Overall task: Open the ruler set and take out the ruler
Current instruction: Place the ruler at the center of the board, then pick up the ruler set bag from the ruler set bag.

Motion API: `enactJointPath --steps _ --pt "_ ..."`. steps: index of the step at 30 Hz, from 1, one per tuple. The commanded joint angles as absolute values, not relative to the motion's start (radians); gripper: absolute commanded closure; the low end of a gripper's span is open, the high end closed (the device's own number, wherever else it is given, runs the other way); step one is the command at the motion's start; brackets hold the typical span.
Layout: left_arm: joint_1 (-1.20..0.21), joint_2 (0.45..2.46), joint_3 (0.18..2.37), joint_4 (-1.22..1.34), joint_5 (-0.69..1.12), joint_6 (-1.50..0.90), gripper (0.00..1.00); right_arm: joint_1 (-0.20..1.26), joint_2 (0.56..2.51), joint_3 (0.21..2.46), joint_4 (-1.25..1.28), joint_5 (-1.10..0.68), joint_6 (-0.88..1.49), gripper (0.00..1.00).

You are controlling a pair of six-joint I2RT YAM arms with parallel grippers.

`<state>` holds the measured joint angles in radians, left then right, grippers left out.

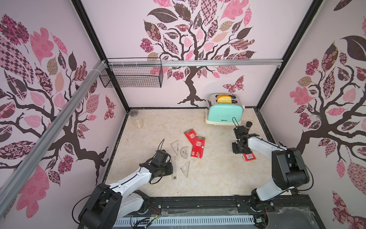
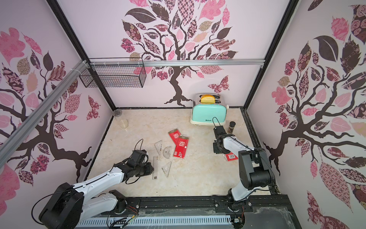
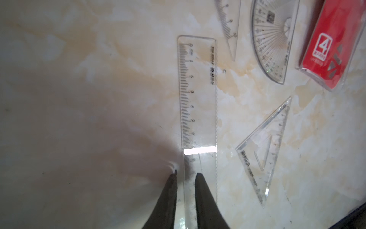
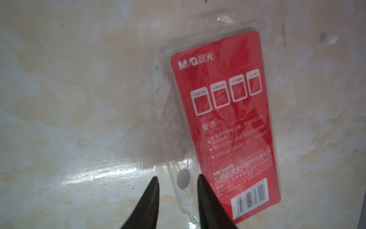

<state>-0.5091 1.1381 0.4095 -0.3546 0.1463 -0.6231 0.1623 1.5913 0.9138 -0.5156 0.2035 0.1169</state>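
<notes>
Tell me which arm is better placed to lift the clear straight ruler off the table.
Left. The left gripper is open over one long edge of the ruler; the right gripper is over the red package, far away.

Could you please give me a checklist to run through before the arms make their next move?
1. Clear plastic straight ruler out, flat on marble-patterned table: ok.
2. Left tool parted, astride ruler's edge: ok.
3. Right tool parted over clear plastic pack with red card: ok.
4. Pack emptied: cannot tell.
5. Clear plastic triangle apart from ruler: ok.
</notes>
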Motion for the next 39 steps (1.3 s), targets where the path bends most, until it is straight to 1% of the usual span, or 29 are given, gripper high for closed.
enactJointPath --steps 1,7,11,14,15,18,25,27,29,32,37,39 --pt "-0.507 1.133 0.401 -0.390 0.127 -0.623 0.70 0.161 1.559 0.911 -0.529 0.182 0.120 0.61" --pt "-0.507 1.054 0.398 -0.409 0.115 -0.633 0.58 0.161 1.497 0.920 -0.519 0.151 0.118 0.57" --pt "-0.507 1.001 0.443 -0.392 0.116 -0.613 0.52 0.165 1.460 0.904 -0.441 -0.024 0.122 0.55" --pt "-0.509 1.019 0.508 -0.333 0.132 -0.589 0.49 0.170 1.459 0.872 -0.332 -0.180 0.142 0.54" --pt "-0.512 1.040 0.529 -0.299 0.134 -0.581 0.49 0.171 1.464 0.858 -0.283 -0.244 0.157 0.53" --pt "-0.526 1.138 0.601 -0.200 0.142 -0.543 0.48 0.188 1.493 0.822 -0.155 -0.366 0.216 0.51" --pt "-0.597 1.479 0.831 -0.068 0.169 -0.450 0.48 0.242 1.585 0.782 0.054 -0.490 0.319 0.48" --pt "-0.611 1.578 0.879 -0.044 0.188 -0.445 0.53 0.251 1.609 0.782 0.089 -0.510 0.333 0.48" --pt "-0.619 1.655 0.918 -0.025 0.208 -0.448 0.60 0.264 1.627 0.785 0.115 -0.515 0.345 0.47" --pt "-0.630 1.748 0.958 -0.011 0.213 -0.450 0.68 0.285 1.654 0.799 0.131 -0.514 0.356 0.47" --pt "-0.635 1.838 0.998 -0.001 0.212 -0.454 0.83 0.317 1.709 0.820 0.176 -0.530 0.382 0.47" --pt "-0.637 1.855 1.008 0.000 0.213 -0.456 0.86 0.330 1.735 0.828 0.191 -0.536 0.392 0.47"
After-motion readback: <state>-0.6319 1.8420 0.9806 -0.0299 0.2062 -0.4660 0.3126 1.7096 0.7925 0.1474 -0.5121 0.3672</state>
